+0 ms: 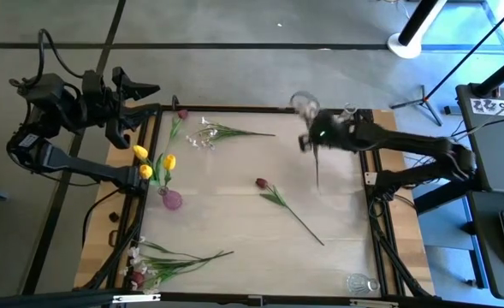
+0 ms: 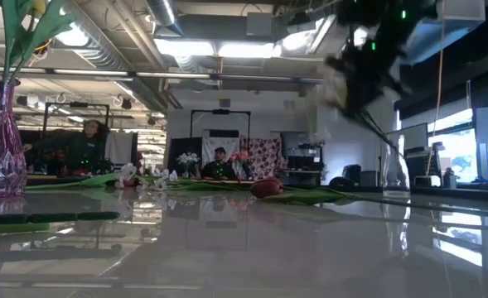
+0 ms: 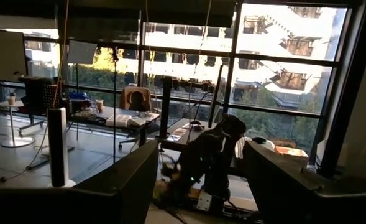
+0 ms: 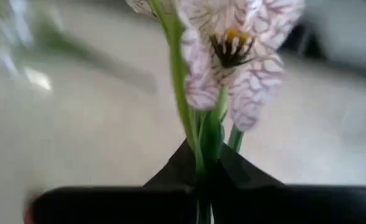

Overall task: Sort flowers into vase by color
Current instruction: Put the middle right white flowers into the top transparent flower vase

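Pale tabletop (image 1: 234,214) beneath; right claw (image 4: 204,168) clenched on white-pink veined flower (image 4: 232,56), green stem dangling.

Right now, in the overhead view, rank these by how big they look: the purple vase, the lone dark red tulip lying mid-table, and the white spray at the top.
1. Dark red tulip, longest with its stem.
2. White spray, somewhat shorter.
3. Purple vase, smallest, seen from above.
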Controlling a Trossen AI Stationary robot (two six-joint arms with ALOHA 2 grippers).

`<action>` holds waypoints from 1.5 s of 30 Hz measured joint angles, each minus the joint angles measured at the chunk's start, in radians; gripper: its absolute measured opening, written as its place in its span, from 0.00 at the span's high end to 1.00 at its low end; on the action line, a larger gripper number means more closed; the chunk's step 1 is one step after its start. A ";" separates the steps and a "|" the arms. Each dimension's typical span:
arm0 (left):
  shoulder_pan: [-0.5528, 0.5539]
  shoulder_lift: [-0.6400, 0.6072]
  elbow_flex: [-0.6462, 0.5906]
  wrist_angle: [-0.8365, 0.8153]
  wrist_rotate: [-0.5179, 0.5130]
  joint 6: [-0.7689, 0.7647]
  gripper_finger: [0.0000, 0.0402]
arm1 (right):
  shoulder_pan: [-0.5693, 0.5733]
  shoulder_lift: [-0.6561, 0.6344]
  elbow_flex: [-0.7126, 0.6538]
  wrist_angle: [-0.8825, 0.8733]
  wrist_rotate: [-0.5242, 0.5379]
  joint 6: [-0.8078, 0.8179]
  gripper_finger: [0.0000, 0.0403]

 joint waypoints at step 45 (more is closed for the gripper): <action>0.000 0.000 0.000 0.025 -0.006 -0.175 0.43 | -0.522 -0.161 -0.192 0.644 0.270 -0.732 0.69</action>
